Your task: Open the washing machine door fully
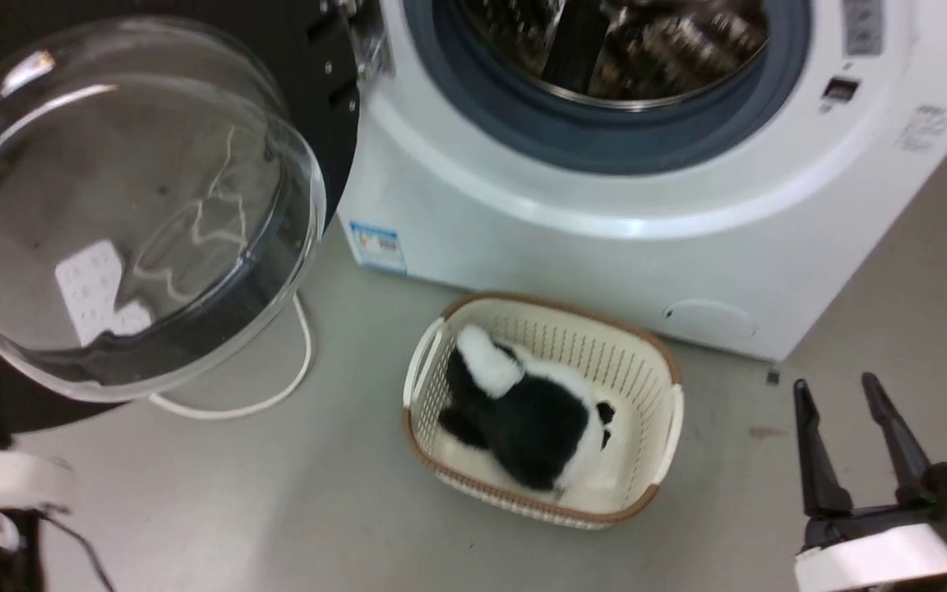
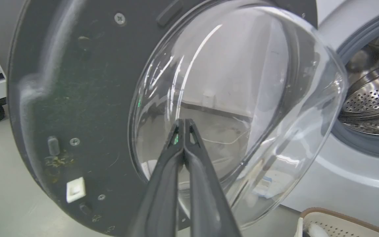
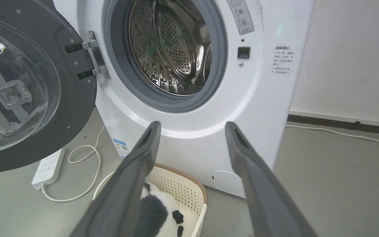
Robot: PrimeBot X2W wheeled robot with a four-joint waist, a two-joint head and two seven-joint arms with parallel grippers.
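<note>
1. The washing machine door (image 1: 128,214) stands swung wide, left of the washing machine (image 1: 572,238).
2. Left fingers (image 2: 166,184) are clenched together, empty, pointing at its glass.
3. Right fingers (image 1: 810,452) are spread apart, empty, near the basket (image 1: 556,307).

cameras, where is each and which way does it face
Head view: from the head, down at washing machine, basket, floor; open right gripper lower right.
Left wrist view: left wrist, facing the inner side of the door; shut left gripper.
Right wrist view: right wrist, facing the drum; open fingers.
All share door and basket.
</note>
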